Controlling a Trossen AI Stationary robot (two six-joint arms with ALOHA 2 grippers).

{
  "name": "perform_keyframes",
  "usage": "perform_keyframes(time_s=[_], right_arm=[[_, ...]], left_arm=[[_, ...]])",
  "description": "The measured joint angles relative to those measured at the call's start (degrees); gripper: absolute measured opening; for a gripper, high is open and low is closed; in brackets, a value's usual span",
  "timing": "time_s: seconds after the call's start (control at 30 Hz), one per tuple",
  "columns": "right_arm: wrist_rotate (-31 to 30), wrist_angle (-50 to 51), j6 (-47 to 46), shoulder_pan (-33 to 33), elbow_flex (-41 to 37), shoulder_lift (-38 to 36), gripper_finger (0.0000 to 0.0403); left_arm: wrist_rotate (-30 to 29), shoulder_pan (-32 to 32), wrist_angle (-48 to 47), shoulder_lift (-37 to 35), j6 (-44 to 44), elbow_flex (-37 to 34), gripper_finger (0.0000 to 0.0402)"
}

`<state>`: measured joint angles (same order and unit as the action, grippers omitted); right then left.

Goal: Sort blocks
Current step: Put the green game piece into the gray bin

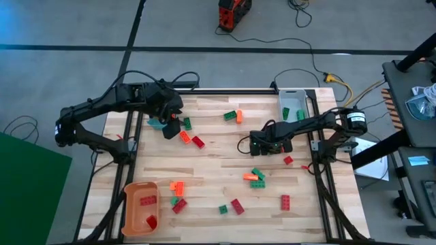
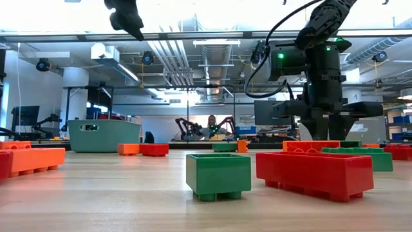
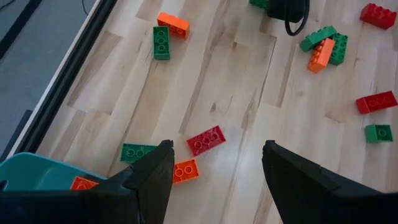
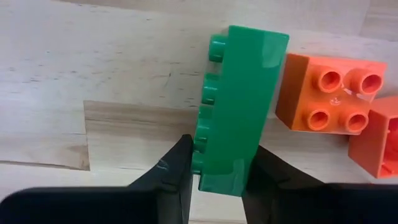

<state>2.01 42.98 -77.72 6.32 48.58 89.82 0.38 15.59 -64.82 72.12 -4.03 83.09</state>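
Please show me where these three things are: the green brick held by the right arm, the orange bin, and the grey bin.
green brick point(image 4: 239, 106), right wrist view, its smooth side face.
orange bin point(image 1: 127, 204), high view, its left rim.
grey bin point(image 1: 282, 103), high view, its left wall.

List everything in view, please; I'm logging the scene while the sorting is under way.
Table: one, light wood, under everything.
Teal bin: one, teal, upper left of the table in the high view.
Grey bin: one, pale grey, upper right of the table, green blocks inside.
Orange bin: one, orange, lower left corner, two red blocks inside.
Loose blocks: over a dozen, red, orange and green, scattered over the table.
Green block: one, green, gripped, beside an orange block.
Person: one, far behind the table in the low view.
Left gripper: open, above the teal bin.
Right gripper: shut on the green block, right of the table's centre.
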Motion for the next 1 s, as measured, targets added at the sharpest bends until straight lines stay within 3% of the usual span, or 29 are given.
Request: perform_keyframes(time_s=[0.27, 0.5, 0.7, 1.0], right_arm=[[1.7, 1.6, 1.0, -0.2, 1.8, -4.2, 0.0087], [3.2, 15.0, 9.4, 3.7, 10.9, -10.4, 0.0087], [1.2, 22.4, 22.5, 16.5, 14.6, -14.9, 0.0087], [0.7, 22.8, 42.7, 41.9, 14.2, -16.4, 0.0087]], left_arm=[[0.0, 0.0, 0.1, 0.0, 0.3, 0.0, 0.0220], [-0.5, 0.0, 0.1, 0.0, 0.1, 0.0, 0.0220], [-1.4, 0.0, 0.1, 0.0, -1.1, 0.0, 0.0220], [-1.4, 0.0, 0.1, 0.0, -4.4, 0.0, 0.0220]])
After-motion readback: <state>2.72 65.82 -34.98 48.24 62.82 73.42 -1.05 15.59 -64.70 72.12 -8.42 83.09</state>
